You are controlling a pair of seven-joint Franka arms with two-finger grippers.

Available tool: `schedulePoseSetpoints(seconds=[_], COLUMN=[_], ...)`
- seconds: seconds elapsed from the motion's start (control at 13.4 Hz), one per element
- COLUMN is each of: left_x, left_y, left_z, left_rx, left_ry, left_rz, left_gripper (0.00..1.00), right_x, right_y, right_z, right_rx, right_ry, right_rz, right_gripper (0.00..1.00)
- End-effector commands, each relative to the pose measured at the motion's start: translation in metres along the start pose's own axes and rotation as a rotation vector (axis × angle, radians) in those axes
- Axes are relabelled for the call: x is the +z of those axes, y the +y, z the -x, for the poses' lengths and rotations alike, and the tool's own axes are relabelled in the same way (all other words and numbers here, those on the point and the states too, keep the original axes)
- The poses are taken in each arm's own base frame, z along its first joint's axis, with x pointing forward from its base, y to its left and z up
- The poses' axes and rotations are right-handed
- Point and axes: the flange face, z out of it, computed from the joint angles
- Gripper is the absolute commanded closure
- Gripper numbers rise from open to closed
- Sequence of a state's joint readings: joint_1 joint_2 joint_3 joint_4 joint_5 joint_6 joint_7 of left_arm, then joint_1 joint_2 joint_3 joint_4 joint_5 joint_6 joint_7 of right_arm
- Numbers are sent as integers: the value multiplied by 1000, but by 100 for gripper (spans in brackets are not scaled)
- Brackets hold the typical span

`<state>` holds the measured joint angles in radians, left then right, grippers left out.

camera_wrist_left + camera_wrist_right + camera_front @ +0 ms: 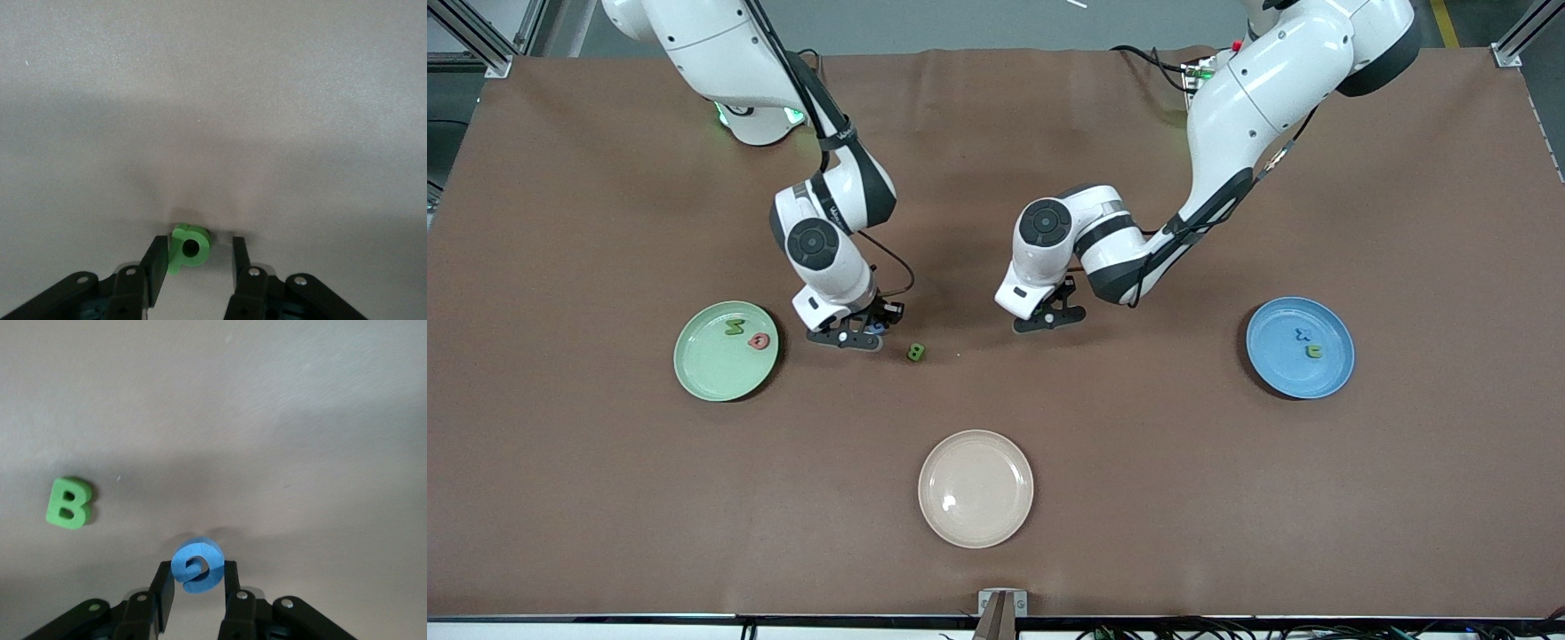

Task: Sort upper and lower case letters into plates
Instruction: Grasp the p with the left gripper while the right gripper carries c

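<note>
My right gripper is shut on the blue G, low at the table beside the pale green plate. That plate holds a green M and a red Q. The green B lies on the cloth between the two grippers. My left gripper stands open around the green p, which lies on the table. One finger touches it and a gap shows at the other. The blue plate holds a blue letter and a green n.
A cream-white plate sits near the front edge at the table's middle. Brown cloth covers the whole table. Both arms reach down to the middle strip between the green and blue plates.
</note>
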<state>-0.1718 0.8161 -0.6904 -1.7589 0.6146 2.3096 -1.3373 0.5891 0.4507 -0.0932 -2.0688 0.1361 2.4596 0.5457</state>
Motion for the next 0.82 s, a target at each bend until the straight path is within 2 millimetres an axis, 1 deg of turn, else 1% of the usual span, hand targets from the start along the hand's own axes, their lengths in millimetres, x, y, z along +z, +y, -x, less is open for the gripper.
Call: schedulePoseSetpoints(seconds=[0.0,0.07,0.15,0.22,0.37,0.45,0.52,0.6,0.67,0.75], left_x=[5,5,5,5,6,7,7,8,8,9], left_y=[0,0,0,0,0,0,0,-1,-1,-1], left_z=[4,4,4,4,5,6,6,5,5,5], left_rx=[-1,1,1,1,2,4,4,3,1,-8], left_ry=[-7,-7,-7,-7,-8,-8,-8,-11,-11,-12], left_rz=[-3,-5,-5,-5,-6,-7,-7,-8,-8,-8], left_gripper=[55,56,57,58,61,62,64,67,71,75], right_x=[-40,-46,-46,-41,-34,-29,-26,-25,-21,-18], right_y=[48,77,103,149,221,248,267,280,289,292], right_z=[-27,-38,-48,-62,-78,-79,-77,-75,-72,-69], right_rx=[-60,-100,-135,-176,-249,-271,-284,-296,-297,-291], right_ry=[-36,-60,-78,-89,-99,-111,-120,-125,-134,-138], right_rz=[-14,-14,-15,-24,-45,-53,-60,-66,-69,-70], right_gripper=[100,100,100,100,100,100,100,100,100,100])
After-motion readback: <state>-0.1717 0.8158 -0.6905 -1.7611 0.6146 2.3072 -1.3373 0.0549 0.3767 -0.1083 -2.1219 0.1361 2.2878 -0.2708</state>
